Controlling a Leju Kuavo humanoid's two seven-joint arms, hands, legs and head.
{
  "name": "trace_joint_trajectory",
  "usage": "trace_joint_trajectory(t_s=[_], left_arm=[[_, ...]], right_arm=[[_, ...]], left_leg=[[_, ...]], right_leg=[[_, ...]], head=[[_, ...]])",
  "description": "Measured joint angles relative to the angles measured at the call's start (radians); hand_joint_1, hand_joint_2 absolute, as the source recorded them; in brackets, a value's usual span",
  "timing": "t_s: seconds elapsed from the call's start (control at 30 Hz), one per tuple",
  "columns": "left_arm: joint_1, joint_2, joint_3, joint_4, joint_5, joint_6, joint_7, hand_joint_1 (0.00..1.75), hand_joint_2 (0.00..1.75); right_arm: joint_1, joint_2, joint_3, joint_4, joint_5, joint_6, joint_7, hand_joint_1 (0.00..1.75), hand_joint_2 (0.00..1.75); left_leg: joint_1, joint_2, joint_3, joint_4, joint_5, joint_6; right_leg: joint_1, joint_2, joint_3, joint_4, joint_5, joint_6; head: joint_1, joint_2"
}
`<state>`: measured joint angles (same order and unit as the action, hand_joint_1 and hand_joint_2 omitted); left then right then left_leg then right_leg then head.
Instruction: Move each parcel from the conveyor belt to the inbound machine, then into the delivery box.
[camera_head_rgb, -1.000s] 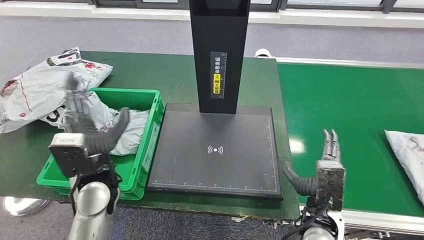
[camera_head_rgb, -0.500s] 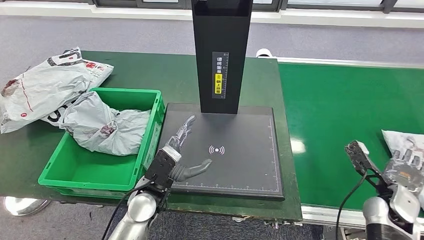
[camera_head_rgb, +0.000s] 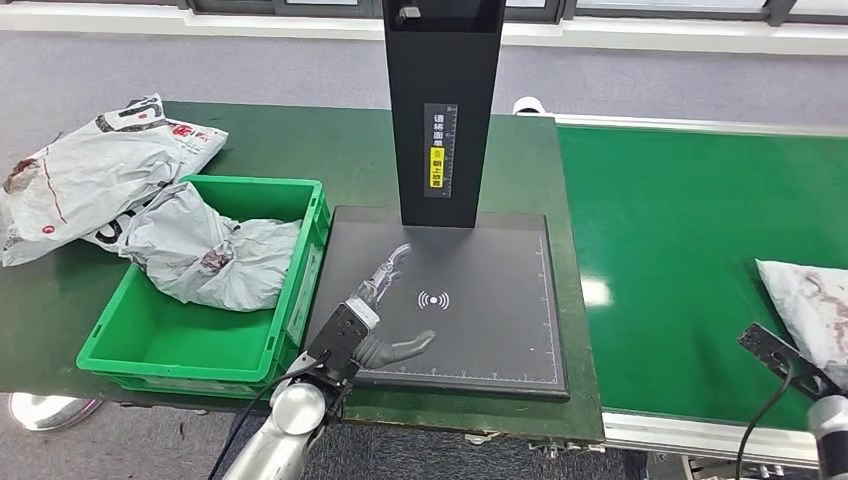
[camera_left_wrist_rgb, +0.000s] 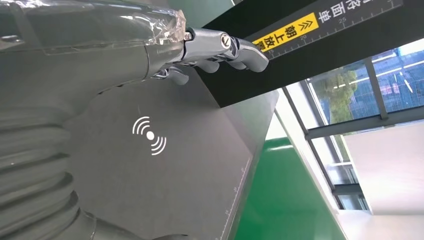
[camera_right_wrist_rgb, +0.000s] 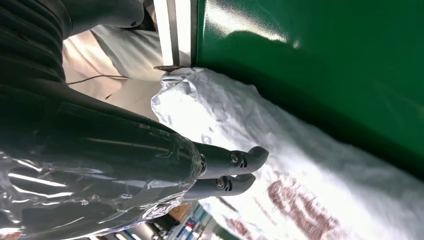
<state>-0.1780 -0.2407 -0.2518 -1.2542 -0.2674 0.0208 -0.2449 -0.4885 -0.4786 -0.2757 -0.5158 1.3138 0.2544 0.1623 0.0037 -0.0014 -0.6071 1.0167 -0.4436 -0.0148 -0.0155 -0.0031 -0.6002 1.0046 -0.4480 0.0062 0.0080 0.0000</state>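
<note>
The white parcel (camera_right_wrist_rgb: 280, 165) lies on the conveyor belt (camera_right_wrist_rgb: 320, 60), just beyond the right hand (camera_right_wrist_rgb: 165, 175), whose fingers (camera_right_wrist_rgb: 240, 160) stretch out, gripping nothing. The left hand (camera_head_rgb: 375, 310) hovers spread, empty.

left hand (camera_head_rgb: 372, 310) fingers spread, right hand (camera_right_wrist_rgb: 150, 170) empty

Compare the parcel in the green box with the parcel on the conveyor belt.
The parcel in the green box is crumpled and bunched against the box's far left corner; the parcel on the conveyor belt lies flatter, at the belt's right edge. No hand is near the box parcel; the right hand hovers close over the belt parcel, apparently not yet gripping it. Both are grey-white plastic mailers with reddish print.
</note>
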Motion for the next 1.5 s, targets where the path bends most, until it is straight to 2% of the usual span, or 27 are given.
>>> trace_joint_trajectory(t_s=[0.47, 0.7, 0.77, 0.87, 0.97, 1.07, 1.33, 1.5], left_arm=[[-0.001, 0.010, 0.000, 0.049, 0.013, 0.008, -0.021, 0.00, 1.75], [0.000, 0.016, 0.000, 0.061, 0.018, 0.021, -0.025, 0.00, 1.75], [0.007, 0.019, 0.000, 0.056, 0.022, 0.031, -0.025, 0.00, 1.75], [0.024, 0.023, 0.000, 0.038, 0.024, 0.042, -0.023, 0.00, 1.75], [0.038, 0.024, 0.000, 0.023, 0.023, 0.049, -0.021, 0.00, 1.75], [0.049, 0.026, 0.000, 0.011, 0.018, 0.057, -0.020, 0.00, 1.75], [0.068, 0.032, 0.000, -0.012, 0.014, 0.071, -0.018, 0.00, 1.75], [0.076, 0.038, 0.000, -0.027, 0.014, 0.078, -0.013, 0.00, 1.75]], right_arm=[[-0.066, -0.056, 0.038, 0.137, -0.011, 0.042, 0.000, 0.00, 1.75], [-0.092, -0.069, 0.047, 0.156, -0.026, 0.013, 0.001, 0.00, 1.75], [-0.106, -0.070, 0.049, 0.156, -0.066, -0.027, -0.013, 0.00, 1.75], [-0.135, -0.064, 0.031, 0.156, -0.206, -0.074, -0.087, 0.00, 1.75], [-0.156, -0.051, -0.025, 0.156, -0.364, -0.058, -0.162, 0.00, 1.75], [-0.169, -0.044, -0.084, 0.156, -0.459, -0.034, -0.188, 0.00, 1.75], [-0.185, -0.035, -0.198, 0.156, -0.565, -0.011, -0.194, 0.00, 1.75], [-0.180, -0.036, -0.205, 0.156, -0.547, -0.076, -0.135, 0.00, 1.75]], left_leg=[[0.000, -0.001, -0.001, 0.000, 0.000, 0.001], [0.000, -0.001, -0.001, 0.000, 0.000, 0.001], [0.000, -0.001, -0.002, 0.000, 0.000, 0.001], [0.000, -0.001, -0.001, 0.000, 0.000, 0.001], [0.000, -0.002, -0.001, 0.000, 0.001, 0.001], [0.000, -0.004, -0.002, 0.000, 0.001, 0.002], [0.000, -0.005, -0.002, 0.000, 0.001, 0.002], [0.000, -0.005, -0.002, 0.000, 0.001, 0.002]], right_leg=[[-0.001, -0.002, 0.000, 0.000, 0.000, 0.000], [-0.001, -0.001, 0.000, 0.000, 0.000, 0.000], [0.000, -0.001, 0.000, 0.000, 0.000, 0.000], [0.000, -0.001, 0.000, 0.000, 0.000, 0.000], [0.000, -0.003, 0.000, 0.000, 0.000, 0.000], [0.000, -0.006, 0.000, 0.000, 0.000, 0.000], [-0.001, -0.006, 0.000, 0.000, -0.001, 0.001], [-0.001, -0.006, 0.000, 0.000, -0.001, 0.001]], head=[[0.000, 0.000], [0.000, 0.000], [0.000, 0.000], [0.000, 0.000], [0.000, 0.000], [0.000, 0.000], [0.000, 0.000], [0.000, 0.000]])
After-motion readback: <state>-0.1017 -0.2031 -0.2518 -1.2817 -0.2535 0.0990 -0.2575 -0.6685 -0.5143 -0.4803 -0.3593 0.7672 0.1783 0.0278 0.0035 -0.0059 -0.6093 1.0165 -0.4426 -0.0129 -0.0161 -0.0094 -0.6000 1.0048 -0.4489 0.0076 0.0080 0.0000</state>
